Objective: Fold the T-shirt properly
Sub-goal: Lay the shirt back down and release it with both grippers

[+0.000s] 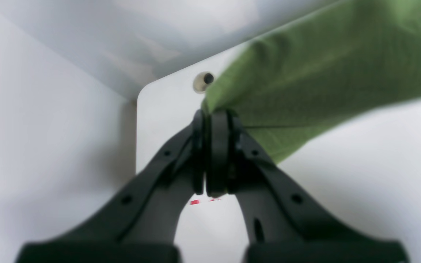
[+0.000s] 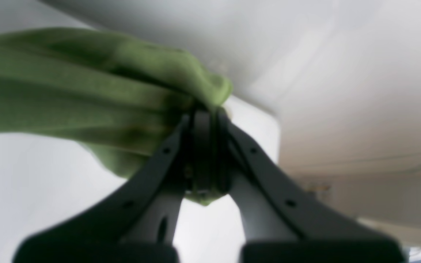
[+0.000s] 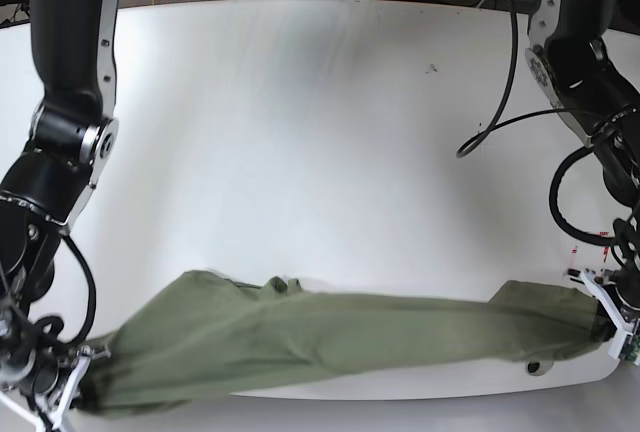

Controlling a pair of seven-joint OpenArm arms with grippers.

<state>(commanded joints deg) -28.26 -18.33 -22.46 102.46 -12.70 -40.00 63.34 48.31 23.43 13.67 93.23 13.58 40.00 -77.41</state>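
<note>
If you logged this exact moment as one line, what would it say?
left gripper: shut on T-shirt | right gripper: shut on T-shirt | shirt: stretched between both along table near edge

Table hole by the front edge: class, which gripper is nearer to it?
Left. The left gripper clamps the T-shirt right beside the hole; the right gripper holds the shirt's far end, at the opposite side of the table.

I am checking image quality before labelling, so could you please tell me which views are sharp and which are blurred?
Left wrist view: soft all over, the T-shirt and left tool smeared. Right wrist view: equally blurred around the right tool. Base view: sharp and evenly lit, with only faint shadow on the table.
</note>
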